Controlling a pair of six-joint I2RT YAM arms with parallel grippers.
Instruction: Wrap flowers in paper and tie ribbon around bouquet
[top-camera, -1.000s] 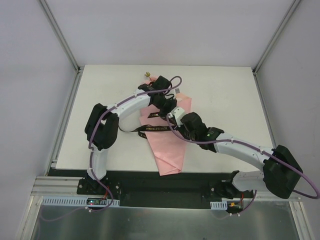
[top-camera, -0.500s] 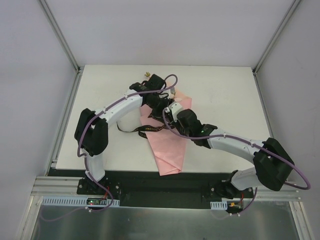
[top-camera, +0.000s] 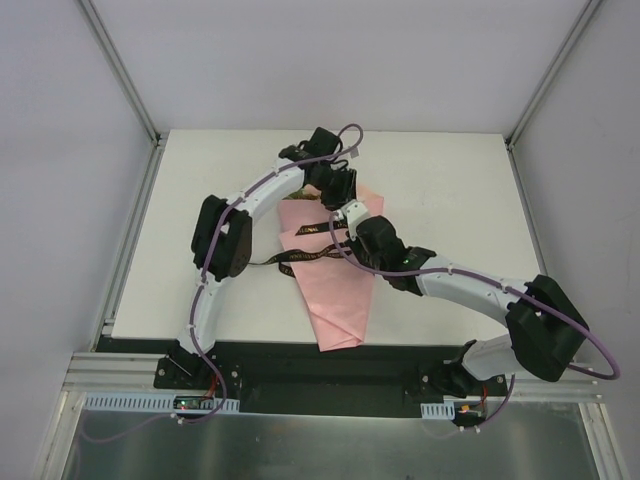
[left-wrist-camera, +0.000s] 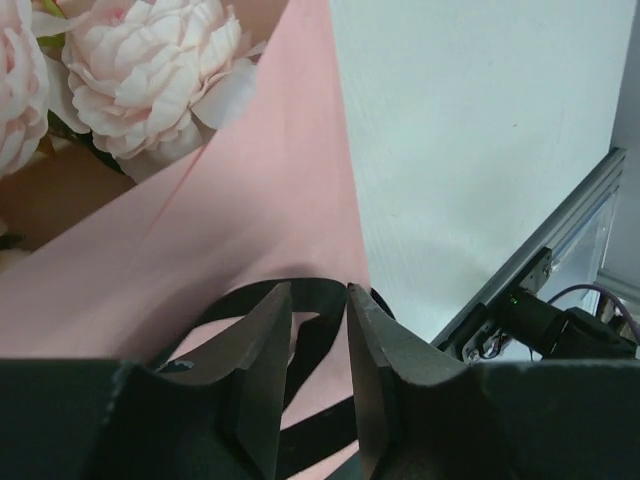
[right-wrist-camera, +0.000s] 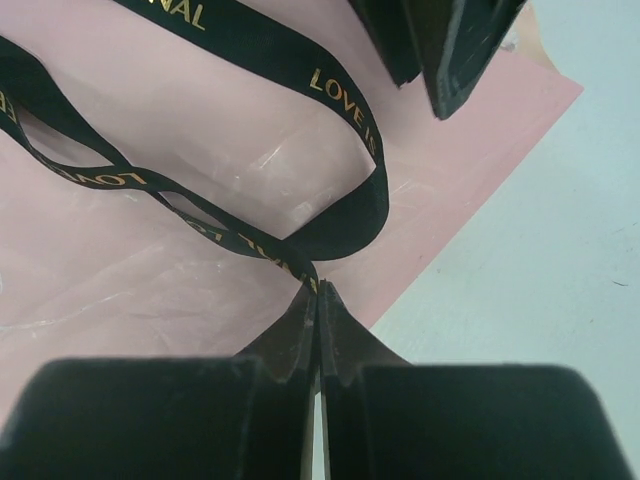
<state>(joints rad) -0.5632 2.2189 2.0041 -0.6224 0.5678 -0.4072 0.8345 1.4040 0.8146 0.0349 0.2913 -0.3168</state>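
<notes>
Both grippers at the wide end of the bouquet (top-camera: 337, 290), with the black ribbon (right-wrist-camera: 352, 118) looped across it

The bouquet lies on the desk (top-camera: 455, 190) with its narrow end toward the arm bases and pale pink flowers (left-wrist-camera: 150, 60) showing at its far, wide end. The ribbon crosses the pink paper (right-wrist-camera: 130, 250) about the bouquet's middle and trails off the bouquet's left-arm side. At the bouquet's right edge, the right gripper (right-wrist-camera: 318, 290) is clenched tight on the ribbon where two strands meet beside a loop. The left gripper (left-wrist-camera: 318, 295) sits over the bouquet just short of the blossoms, jaws a narrow gap apart above another ribbon loop; I cannot tell whether they touch it
</notes>
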